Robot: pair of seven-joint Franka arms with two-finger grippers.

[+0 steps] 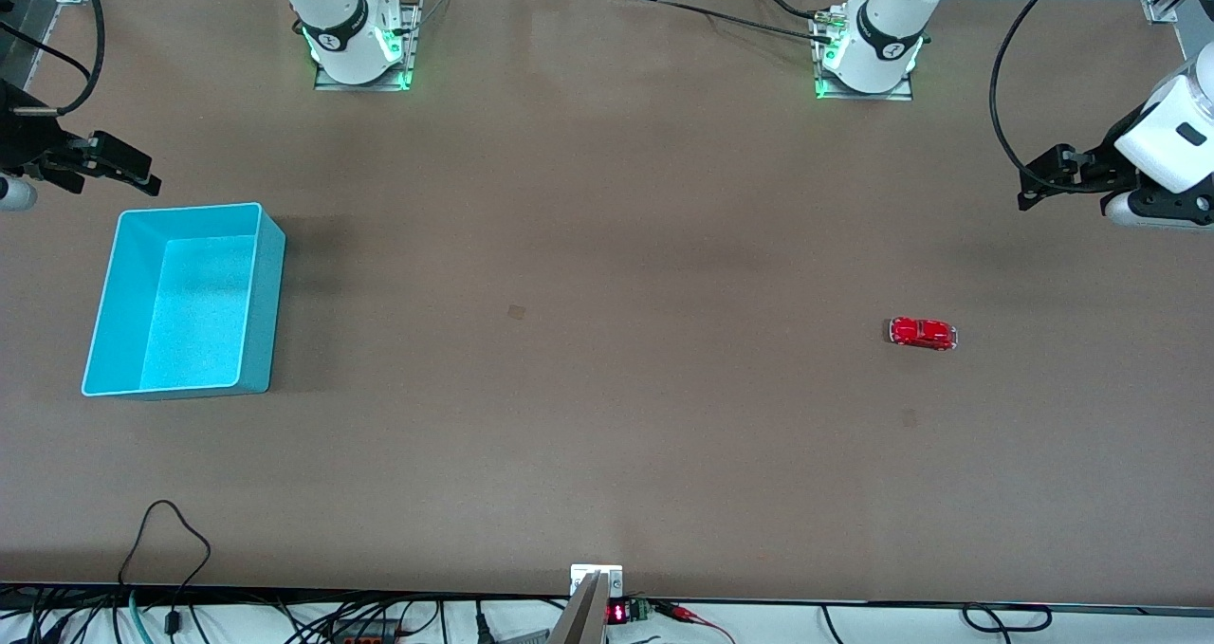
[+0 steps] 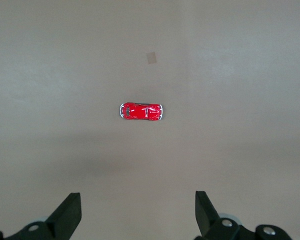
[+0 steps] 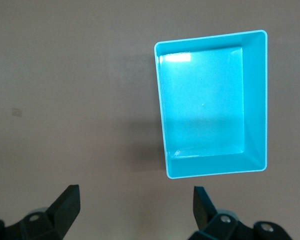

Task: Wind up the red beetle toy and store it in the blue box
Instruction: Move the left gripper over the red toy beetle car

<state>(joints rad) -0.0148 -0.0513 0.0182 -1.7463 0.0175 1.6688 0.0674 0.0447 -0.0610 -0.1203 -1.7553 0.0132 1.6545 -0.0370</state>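
The beetle (image 1: 923,333) sits on its wheels on the bare table (image 1: 607,340), toward the left arm's end, its length running along the table; nothing touches it. In the left wrist view the beetle (image 2: 141,111) lies on the tabletop between and ahead of the two dark fingers (image 2: 67,215), which stand wide apart. The left gripper (image 1: 1043,184) hangs in the air over the table edge at its own end, spread and empty. The box (image 1: 261,293) rests well apart from the beetle, toward the right arm's end, with nothing in it. The right gripper (image 1: 114,170) hovers high above the tabletop, near the table edge, jaws spread and empty; its wrist view shows the box (image 3: 255,100) below its parted fingers (image 3: 65,210)
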